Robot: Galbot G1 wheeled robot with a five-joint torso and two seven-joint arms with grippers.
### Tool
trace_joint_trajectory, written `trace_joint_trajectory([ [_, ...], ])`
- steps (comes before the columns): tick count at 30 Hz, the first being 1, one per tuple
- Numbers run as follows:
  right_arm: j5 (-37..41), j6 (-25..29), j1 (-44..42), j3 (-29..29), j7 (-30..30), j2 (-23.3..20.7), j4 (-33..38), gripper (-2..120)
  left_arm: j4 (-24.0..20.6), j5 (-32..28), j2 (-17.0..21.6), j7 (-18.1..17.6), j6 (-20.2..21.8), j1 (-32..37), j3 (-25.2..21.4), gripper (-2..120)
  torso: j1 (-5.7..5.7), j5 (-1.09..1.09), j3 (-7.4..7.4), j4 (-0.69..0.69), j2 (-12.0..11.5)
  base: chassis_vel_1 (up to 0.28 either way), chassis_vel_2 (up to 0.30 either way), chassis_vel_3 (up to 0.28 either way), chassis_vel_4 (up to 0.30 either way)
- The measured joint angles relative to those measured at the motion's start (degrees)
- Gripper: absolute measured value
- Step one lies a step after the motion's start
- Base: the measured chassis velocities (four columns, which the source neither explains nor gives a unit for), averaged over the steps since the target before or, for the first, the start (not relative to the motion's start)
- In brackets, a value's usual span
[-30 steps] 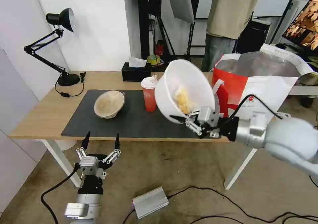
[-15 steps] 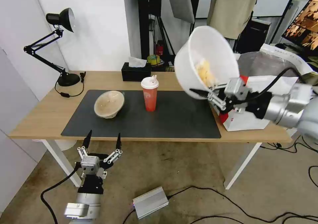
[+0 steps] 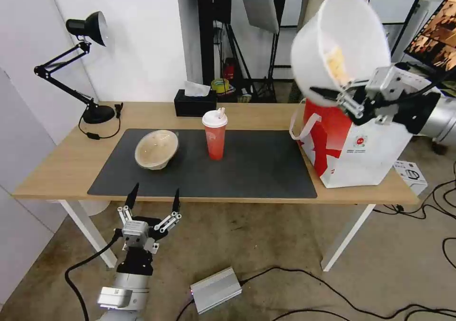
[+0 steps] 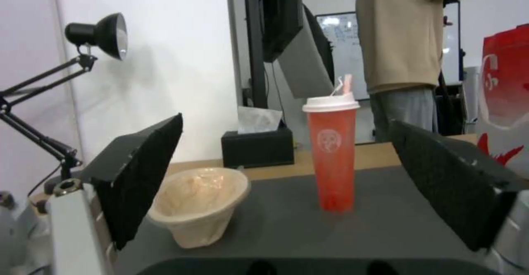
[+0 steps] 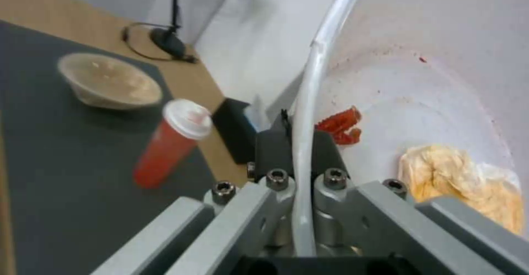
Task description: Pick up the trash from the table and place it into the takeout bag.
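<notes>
My right gripper [image 3: 339, 97] is shut on the rim of the white round bowl [image 3: 335, 41], tilted, with yellowish scraps inside [image 5: 463, 184], high above the takeout bag [image 3: 361, 145] at the table's right end. On the dark mat [image 3: 237, 169] stand the red drink cup [image 3: 215, 135] with its white lid and the beige bowl [image 3: 156, 149]. My left gripper [image 3: 153, 202] is held open in front of the table's front edge, fingers [image 4: 138, 175] spread, facing the cup [image 4: 332, 151] and beige bowl [image 4: 198, 204].
A black tissue box [image 3: 194, 103] and a black desk lamp [image 3: 90, 64] stand at the back of the light-wood table [image 3: 66, 159]. A person [image 4: 402, 47] stands behind the table. Cables and a silver box [image 3: 216, 290] lie on the floor.
My right gripper has carried the white bowl up and to the right, from over the mat to above the takeout bag. The left gripper has risen slightly.
</notes>
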Motion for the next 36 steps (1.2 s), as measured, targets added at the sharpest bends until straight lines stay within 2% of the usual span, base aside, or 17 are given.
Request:
trace_joint_trajectory([
  [17, -2.22, 0.32, 0.42, 1.63, 0.17, 1.35, -9.45, 0, -0.07, -0.05, 0.36, 0.32, -0.02, 0.16, 0.21, 100, 0.0, 0.0, 0.0, 0.0, 0.0, 0.0, 0.0, 0.0, 0.0],
  [36, -9.43, 1.12, 2.87, -1.21, -0.65, 6.64, -19.16, 0, 0.32, -0.09, 1.2, 0.91, -0.17, 0.23, 0.51, 100, 0.0, -0.01, 0.0, 0.0, 0.0, 0.0, 0.0, 0.0, 0.0],
])
